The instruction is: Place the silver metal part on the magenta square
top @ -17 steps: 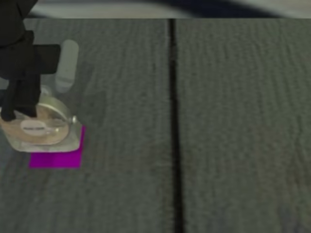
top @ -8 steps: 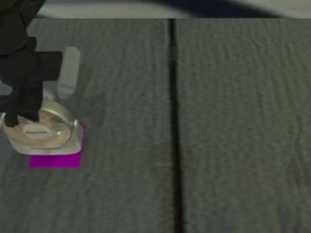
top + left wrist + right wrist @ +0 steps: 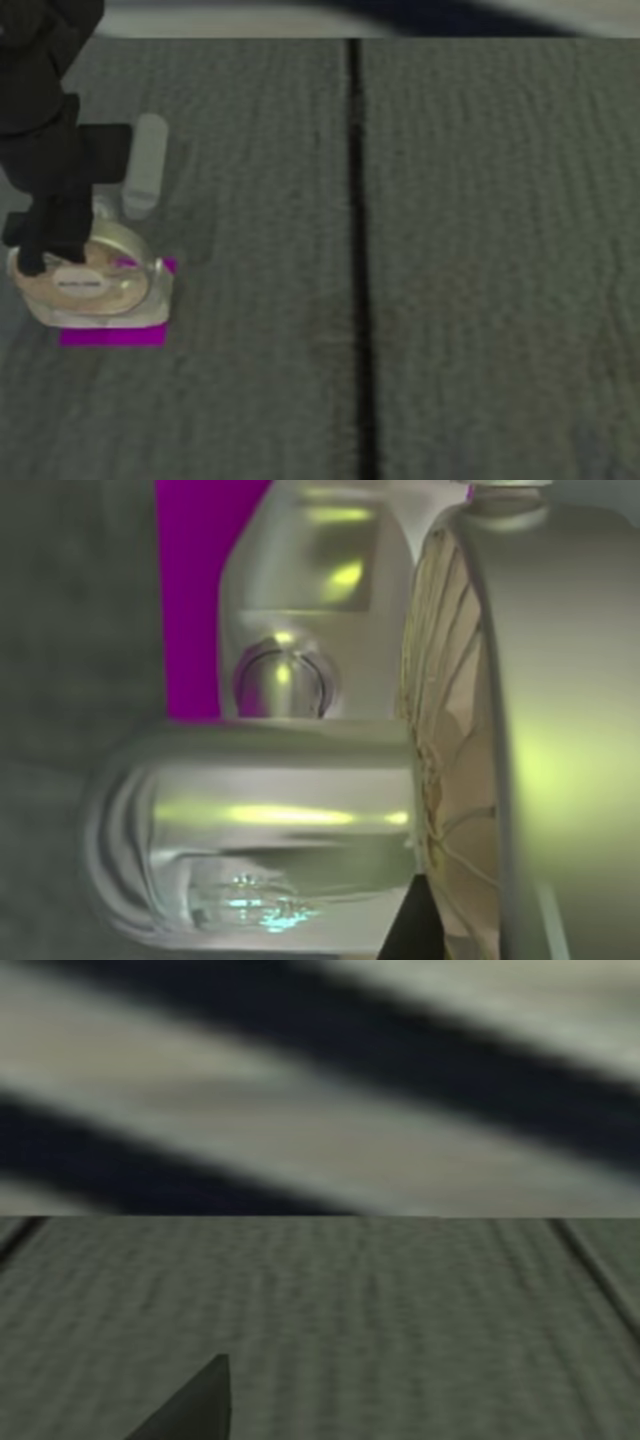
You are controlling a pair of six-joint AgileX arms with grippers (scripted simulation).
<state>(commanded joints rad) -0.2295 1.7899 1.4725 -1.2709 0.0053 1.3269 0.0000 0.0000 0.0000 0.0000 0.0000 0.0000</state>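
The silver metal part (image 3: 95,285) hangs at the table's left side, over the magenta square (image 3: 110,337). It covers most of the square; a magenta strip shows along the near edge and a bit at the right corner. Its rounded peg (image 3: 143,165) points toward the far side. My left gripper (image 3: 45,250) is shut on the part's disc flange. The left wrist view shows the peg (image 3: 260,830), the disc (image 3: 500,730), the holed base (image 3: 300,610) and the magenta square (image 3: 195,590) behind them. My right gripper (image 3: 200,1415) is out of the top view, parked over bare table.
A dark seam (image 3: 357,260) runs down the grey table from far to near, right of the work area. The table's far edge (image 3: 300,30) lies close behind the left arm.
My left gripper has carried the part slightly right and toward the near side. The part now covers more of the magenta square than a second ago.
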